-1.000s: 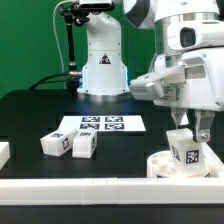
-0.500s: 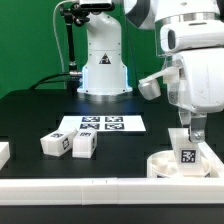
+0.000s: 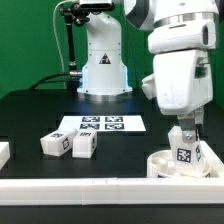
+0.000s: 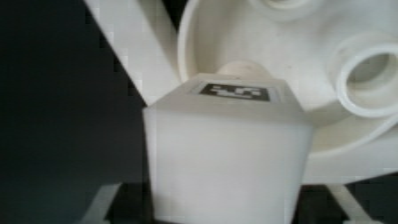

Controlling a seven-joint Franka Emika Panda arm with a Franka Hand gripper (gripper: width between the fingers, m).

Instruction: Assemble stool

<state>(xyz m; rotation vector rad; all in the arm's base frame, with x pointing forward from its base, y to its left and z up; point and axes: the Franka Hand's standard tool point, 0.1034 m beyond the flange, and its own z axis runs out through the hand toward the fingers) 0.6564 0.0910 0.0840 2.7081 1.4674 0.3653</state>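
Observation:
The stool's round rimmed seat (image 3: pixel 163 164) lies on the black table at the front of the exterior view's right. A chunky white leg (image 3: pixel 184 153) with a marker tag stands upright in the seat, and my gripper (image 3: pixel 184 137) is shut on its upper part. In the wrist view the leg (image 4: pixel 231 140) fills the middle between my fingers (image 4: pixel 105 198), with the seat (image 4: pixel 294 45) and its round holes beyond. Two more legs (image 3: pixel 53 144) (image 3: pixel 85 146) lie loose on the table to the exterior view's left.
The marker board (image 3: pixel 103 124) lies flat in the middle of the table. A long white border rail (image 3: pixel 80 187) runs along the front edge, and a white block (image 3: pixel 3 153) sits at the far left. The arm's base (image 3: pixel 103 70) stands at the back.
My wrist has turned about its upright axis while holding the leg. The leg has turned with it and stays over the seat.

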